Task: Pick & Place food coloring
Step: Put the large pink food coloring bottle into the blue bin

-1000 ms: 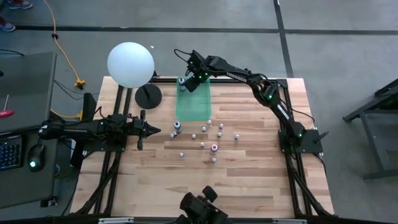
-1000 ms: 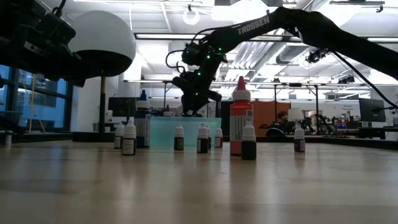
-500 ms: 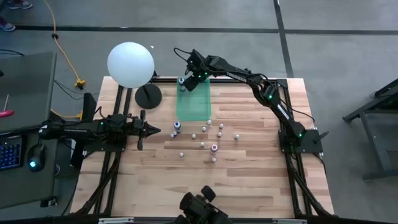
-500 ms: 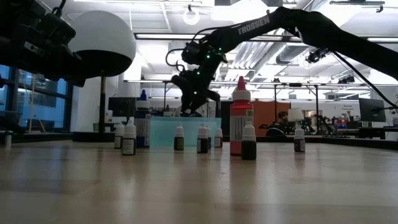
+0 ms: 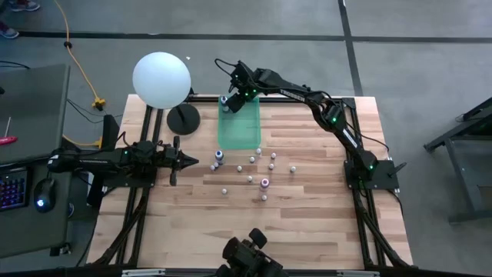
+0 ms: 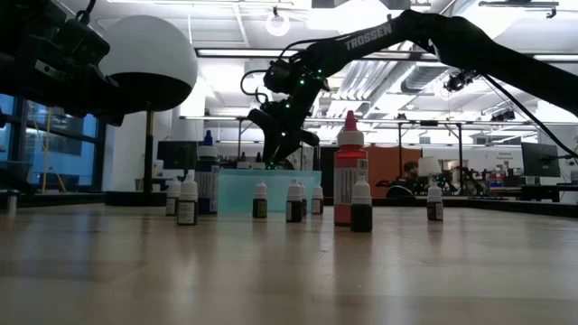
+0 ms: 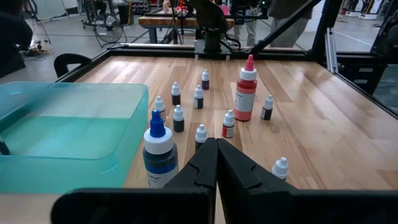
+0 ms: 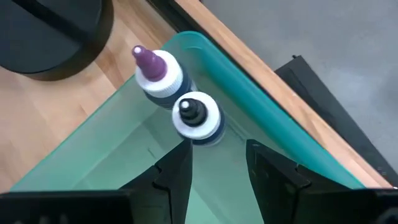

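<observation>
The pale wooden slatted bench [image 5: 307, 223] carried a translucent green plastic tray [image 5: 240, 129] at its far edge. The right gripper [image 8: 217, 165] hovered over the tray's far corner, fingers spread, above two white-collared food-coloring bottles [image 8: 196, 118] standing there, apparently just placed. About a dozen small bottles [image 5: 254, 173] waited mid-bench; next move: fetch one. The left gripper [image 7: 216, 163] idled, pressed together, at the left edge.

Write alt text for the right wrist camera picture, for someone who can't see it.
Seen from above, the right gripper hangs open over the corner of a translucent green tray, where two white-collared food coloring bottles stand side by side: a purple-tipped bottle and a black-tipped bottle. A round black base sits on the wooden table beside the tray.
</observation>
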